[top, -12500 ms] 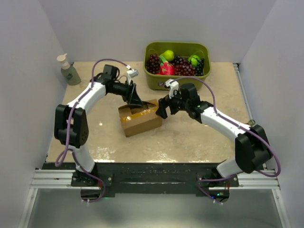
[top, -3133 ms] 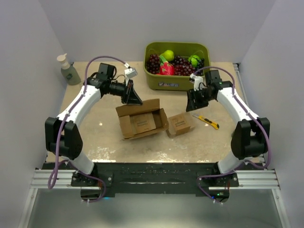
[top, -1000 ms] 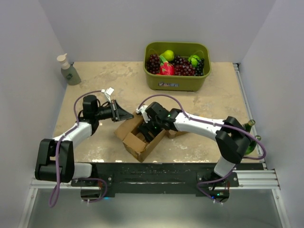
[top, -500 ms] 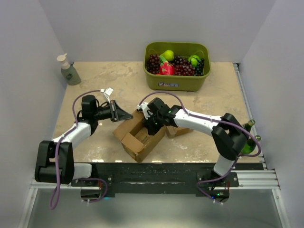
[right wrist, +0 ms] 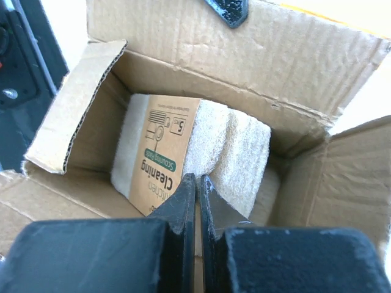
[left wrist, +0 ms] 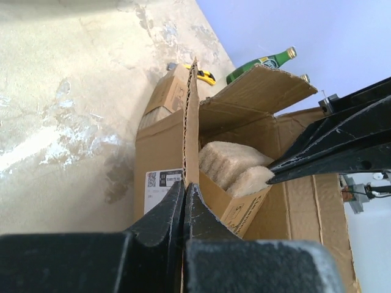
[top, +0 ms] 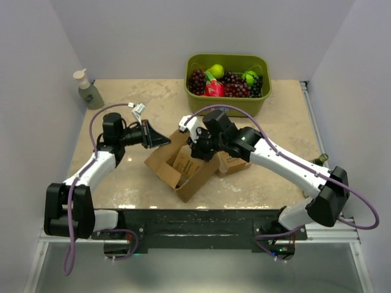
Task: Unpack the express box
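top external view: express box is seen with flaps open, centre of desk.
left pincer: clamped on a box flap edge.
right pincer: closed on the scouring pad pack inside the box.

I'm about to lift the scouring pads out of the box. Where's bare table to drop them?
Roomiest: the far strip between the soap bottle and the green bin. Also bare: the table's far right corner, between the bin and the right arm. Crowded: the middle, around the box and small carton, with the left arm reaching in too.
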{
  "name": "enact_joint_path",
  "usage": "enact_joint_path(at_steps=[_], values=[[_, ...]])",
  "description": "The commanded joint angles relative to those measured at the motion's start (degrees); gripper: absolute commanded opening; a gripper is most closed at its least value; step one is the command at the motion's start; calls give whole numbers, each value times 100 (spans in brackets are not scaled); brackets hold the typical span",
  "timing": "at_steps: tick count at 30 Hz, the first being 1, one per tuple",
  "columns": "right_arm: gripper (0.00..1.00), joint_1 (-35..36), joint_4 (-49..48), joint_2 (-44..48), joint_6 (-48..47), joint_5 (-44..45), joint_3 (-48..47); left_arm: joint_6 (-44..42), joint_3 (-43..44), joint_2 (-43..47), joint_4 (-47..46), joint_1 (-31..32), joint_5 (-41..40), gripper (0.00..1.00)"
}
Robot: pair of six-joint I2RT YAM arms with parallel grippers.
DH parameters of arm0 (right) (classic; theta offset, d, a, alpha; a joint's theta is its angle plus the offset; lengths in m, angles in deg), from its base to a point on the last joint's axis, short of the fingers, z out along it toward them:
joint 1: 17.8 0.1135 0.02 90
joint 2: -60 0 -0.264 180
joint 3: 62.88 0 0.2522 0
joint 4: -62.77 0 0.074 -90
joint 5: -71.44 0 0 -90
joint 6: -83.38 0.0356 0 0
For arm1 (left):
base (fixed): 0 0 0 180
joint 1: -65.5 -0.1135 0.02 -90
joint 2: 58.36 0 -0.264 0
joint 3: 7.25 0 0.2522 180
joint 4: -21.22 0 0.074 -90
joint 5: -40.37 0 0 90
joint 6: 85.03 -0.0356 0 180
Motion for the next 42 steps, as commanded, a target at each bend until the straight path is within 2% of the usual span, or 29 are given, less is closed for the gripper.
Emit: enact_joint_path(at_steps=[1,5,10,15,20,24,31,34,36,38,39,40,41,42], values=[[0,-3,169,321,-905,500,-499,-749,296,61,483,-36,-358,0],[0,-12,-173,567,-1532,677,-1018,-1093,586,-79,914,-36,-376,0],[0,-12,-842,638,-1542,826,-1475,-1313,903,-115,1266,-36,-437,0],[0,-12,-1413,726,-1551,1230,-1196,-1287,1167,-115,1380,-27,-490,0],[0,-442,-1458,726,-1524,1354,-1431,-1515,1623,-308,1933,-45,-709,0],[0,-881,-836,796,-1183,1266,-1670,-1183,1642,-563,2066,-422,-877,0],[0,-1944,-228,1323,-76,767,-757,-953,1808,-792,2013,-1117,-1114,0],[0,-2007,168,1341,206,371,-319,-962,1870,-844,1960,-1240,-1132,0],[0,-2077,3,1367,356,203,69,-1014,1853,-871,1908,-1249,-1114,1],[0,-2200,-165,1254,471,11,509,-1084,1809,-880,1960,-1258,-1079,15],[0,-2244,-253,1062,471,-34,571,-1215,1800,-880,1986,-1258,-1035,28],[0,-2358,-288,929,488,-70,641,-1251,1800,-862,1995,-1267,-1000,58],[0,-2446,-367,824,541,-218,677,-1269,1756,-827,1969,-1267,-939,99],[0,-2542,-481,709,576,-315,721,-1304,1747,-810,1969,-1267,-903,100]])
